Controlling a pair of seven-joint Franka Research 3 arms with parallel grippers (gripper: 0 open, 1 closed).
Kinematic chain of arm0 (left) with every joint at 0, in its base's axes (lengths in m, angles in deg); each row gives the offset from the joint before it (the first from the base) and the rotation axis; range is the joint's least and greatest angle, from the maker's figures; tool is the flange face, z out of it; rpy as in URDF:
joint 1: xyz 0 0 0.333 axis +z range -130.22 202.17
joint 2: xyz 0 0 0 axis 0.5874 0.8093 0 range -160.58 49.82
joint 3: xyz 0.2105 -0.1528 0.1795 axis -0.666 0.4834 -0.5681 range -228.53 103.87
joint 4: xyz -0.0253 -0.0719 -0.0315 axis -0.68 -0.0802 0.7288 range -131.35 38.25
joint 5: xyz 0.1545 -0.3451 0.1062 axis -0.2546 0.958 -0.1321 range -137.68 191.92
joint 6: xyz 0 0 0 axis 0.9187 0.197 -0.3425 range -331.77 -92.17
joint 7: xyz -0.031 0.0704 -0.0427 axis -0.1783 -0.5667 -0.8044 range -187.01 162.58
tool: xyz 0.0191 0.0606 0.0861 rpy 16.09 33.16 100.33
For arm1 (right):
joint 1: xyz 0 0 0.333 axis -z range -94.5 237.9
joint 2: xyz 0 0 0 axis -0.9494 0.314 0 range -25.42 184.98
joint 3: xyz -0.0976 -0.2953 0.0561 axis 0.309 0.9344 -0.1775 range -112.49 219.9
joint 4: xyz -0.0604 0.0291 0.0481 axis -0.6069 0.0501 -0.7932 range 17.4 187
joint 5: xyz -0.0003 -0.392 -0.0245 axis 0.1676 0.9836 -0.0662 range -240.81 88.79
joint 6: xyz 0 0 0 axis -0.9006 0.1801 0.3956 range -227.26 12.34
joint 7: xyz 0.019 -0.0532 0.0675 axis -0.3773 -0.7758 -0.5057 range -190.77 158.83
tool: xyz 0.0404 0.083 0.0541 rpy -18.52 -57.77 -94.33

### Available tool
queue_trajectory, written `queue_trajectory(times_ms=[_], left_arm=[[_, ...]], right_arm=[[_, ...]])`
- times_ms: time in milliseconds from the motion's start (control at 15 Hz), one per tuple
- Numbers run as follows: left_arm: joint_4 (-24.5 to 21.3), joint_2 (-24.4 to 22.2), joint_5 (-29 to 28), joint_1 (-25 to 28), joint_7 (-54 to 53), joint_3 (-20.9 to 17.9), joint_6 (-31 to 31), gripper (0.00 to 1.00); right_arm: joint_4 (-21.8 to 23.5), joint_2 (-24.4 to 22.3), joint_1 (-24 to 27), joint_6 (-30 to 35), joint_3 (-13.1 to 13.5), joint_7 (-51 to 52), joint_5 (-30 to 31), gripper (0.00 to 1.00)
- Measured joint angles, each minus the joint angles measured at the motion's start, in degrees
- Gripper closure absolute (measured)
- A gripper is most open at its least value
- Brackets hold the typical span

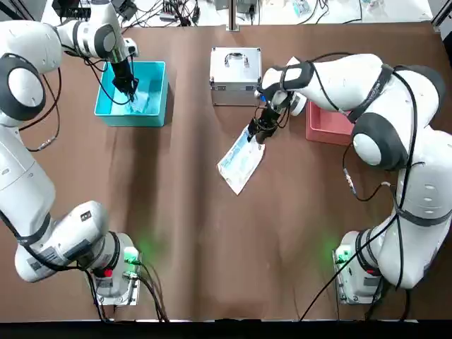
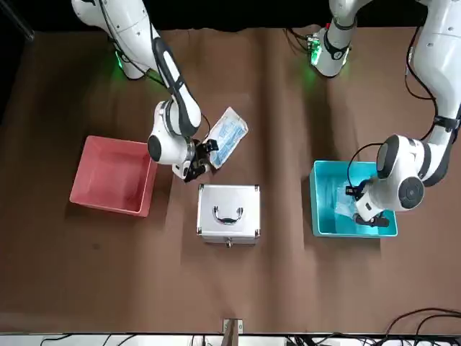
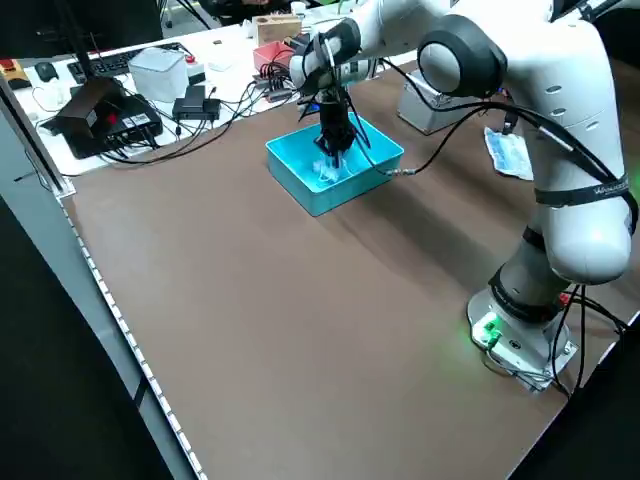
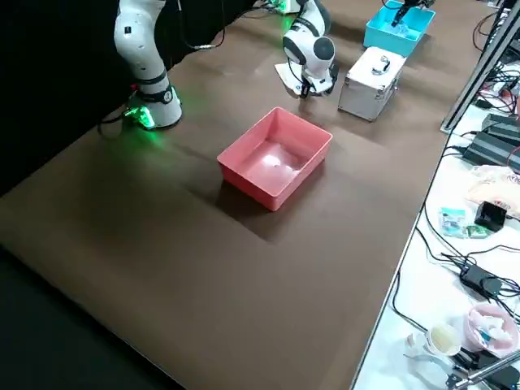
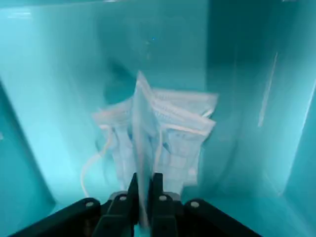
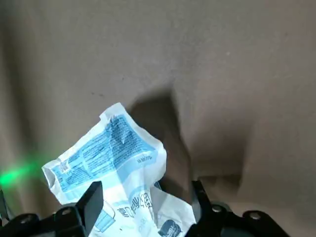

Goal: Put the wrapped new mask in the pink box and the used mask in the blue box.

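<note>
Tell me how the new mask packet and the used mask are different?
The wrapped new mask is a flat packet with print on it, while the used mask is bunchy and bare, with thin ear loops.
The packet is outside the pink box, near the right gripper; the used mask is in the blue box, with the left gripper.
Both have light blue on them.

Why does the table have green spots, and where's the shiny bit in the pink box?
Top view: green glows on the table beside both arms' bases, probably from their green lights. Right side view: a white glare spot on the floor of the pink box, and a dark shadow beside it. Left wrist view: the used mask looks a little blurry.
</note>
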Motion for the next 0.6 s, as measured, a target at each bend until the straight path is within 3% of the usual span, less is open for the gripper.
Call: queue_trajectory(times_ms=[133,267,333,467,600], left_arm=[[-0.01,0.93,-0.02,-0.12,0.15,0.10,-0.74,0.83],[0.08,1.00,-0.02,-0.13,0.15,0.24,-1.02,0.66],[0.30,0.99,-0.02,-0.13,0.15,0.35,-1.04,0.53],[1.14,0.42,-0.12,-0.11,0.15,0.55,-0.96,0.36],[2.49,-1.86,-0.16,-0.08,-0.06,0.89,0.75,0.18]], right_arm=[[0.02,0.02,-0.36,0.14,0.00,-0.01,-0.04,0.21],[0.03,0.07,-0.46,0.24,0.01,-0.02,-0.04,0.23],[0.05,0.09,-0.52,0.64,0.00,-0.02,-0.04,0.23],[0.07,0.14,-0.76,1.86,0.00,-0.08,-0.05,0.38],[0.09,0.25,-0.91,2.13,0.00,-0.15,-0.06,0.42]])
